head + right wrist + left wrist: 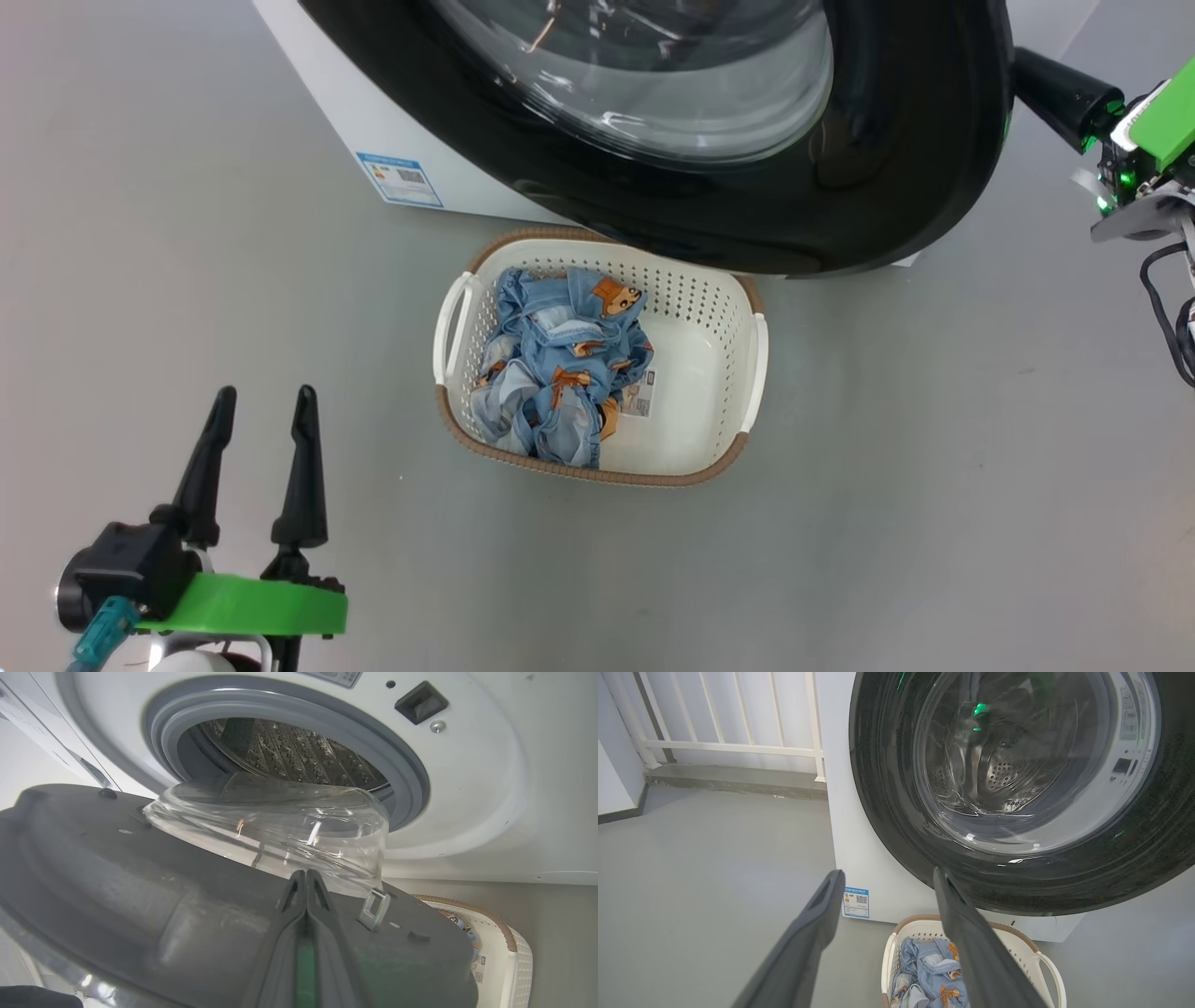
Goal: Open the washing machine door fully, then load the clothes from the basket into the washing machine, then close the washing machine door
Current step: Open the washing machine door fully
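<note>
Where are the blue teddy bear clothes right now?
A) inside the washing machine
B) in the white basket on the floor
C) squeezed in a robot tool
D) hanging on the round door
B: the bear-print clothes lie bunched in the basket, which sits on the floor just below the open washing machine door.

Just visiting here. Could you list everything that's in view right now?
basket: one, cream, brown rim, on floor.
clothes: one bundle, light blue, in basket.
washing machine: one, white, behind basket.
washing machine door: one, black rim, clear glass, partly open over basket's far rim.
drum: one, steel, inside machine.
sticker: one, blue, machine's front.
railing: one, white, beyond machine.
left fingers: two, dark, open, left of basket.
right fingers: two, dark, shut, behind door.
</note>
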Controlling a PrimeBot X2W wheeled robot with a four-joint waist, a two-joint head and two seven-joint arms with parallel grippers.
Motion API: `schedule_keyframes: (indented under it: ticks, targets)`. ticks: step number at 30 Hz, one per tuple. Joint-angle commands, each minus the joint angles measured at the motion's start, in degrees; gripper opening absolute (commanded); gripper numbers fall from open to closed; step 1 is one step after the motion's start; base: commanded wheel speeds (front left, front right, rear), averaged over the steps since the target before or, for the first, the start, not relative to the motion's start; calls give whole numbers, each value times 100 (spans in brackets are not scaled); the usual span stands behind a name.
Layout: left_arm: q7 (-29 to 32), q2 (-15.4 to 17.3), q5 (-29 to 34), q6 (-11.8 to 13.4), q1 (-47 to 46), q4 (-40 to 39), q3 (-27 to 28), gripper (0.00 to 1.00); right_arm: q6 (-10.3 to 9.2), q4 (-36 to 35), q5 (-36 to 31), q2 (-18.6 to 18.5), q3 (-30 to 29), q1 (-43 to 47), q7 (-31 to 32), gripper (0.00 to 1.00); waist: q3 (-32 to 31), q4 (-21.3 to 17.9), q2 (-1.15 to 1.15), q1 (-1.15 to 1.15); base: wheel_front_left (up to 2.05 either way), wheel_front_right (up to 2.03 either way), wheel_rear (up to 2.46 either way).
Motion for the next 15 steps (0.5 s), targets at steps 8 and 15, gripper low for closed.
schedule_keyframes:
  ticks: [8,15]
  targets:
    - [-54,61,8,-17,39,-13,228,100,9,-62,457,223,29,198,572,0,-349,7,0,0,0,0,0]
    - [-54,73,17,-17,147,37,209,100,9,-125,595,328,169,599,916,0,-623,44,0,0,0,0,0]
